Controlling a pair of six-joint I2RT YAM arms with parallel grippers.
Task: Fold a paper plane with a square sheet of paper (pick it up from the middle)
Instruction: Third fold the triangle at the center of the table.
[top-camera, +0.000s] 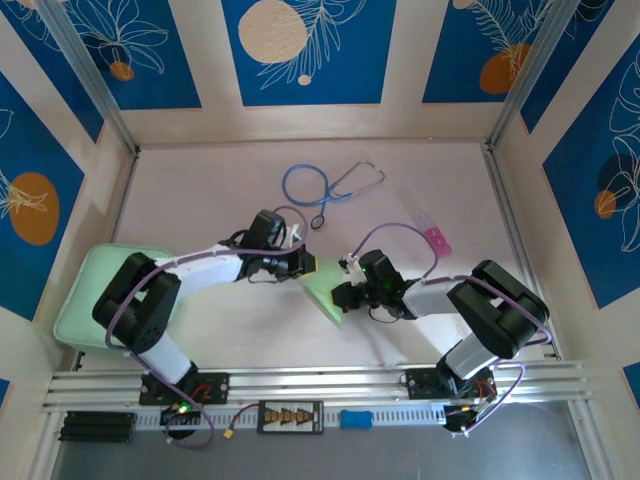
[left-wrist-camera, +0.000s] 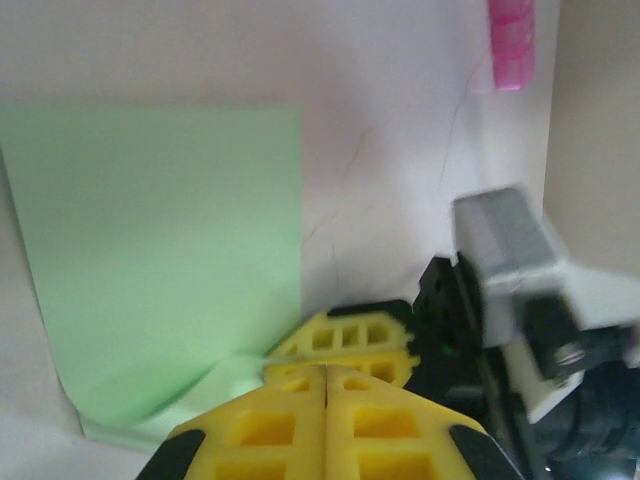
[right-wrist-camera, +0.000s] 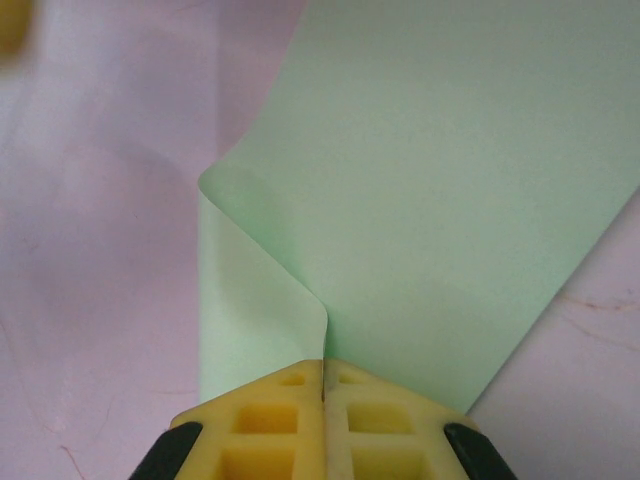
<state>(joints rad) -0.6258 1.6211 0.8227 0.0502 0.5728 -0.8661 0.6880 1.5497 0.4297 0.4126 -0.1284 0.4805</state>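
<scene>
Lying at the middle of the bench, the sheet sits between the two arms in the top view, with the left jaws at its far-left edge and the right jaws at its right edge. The right jaws are clamped on the sheet: in the right wrist view a lifted, curled-over fold of it runs straight down into the seam between the yellow fingers. The left jaws are together too, their fingers meeting with no gap, and the sheet lies flat just left of and beyond them; whether they nip its raised corner I cannot tell. The sheet is thin, plain and pale green, with straight edges and one corner bowed up off the bench. From above, the two wrists cover much of it, so its outline is hard to read. The left wrist view is blurred around the right arm's fingers, which meet the sheet's near corner
</scene>
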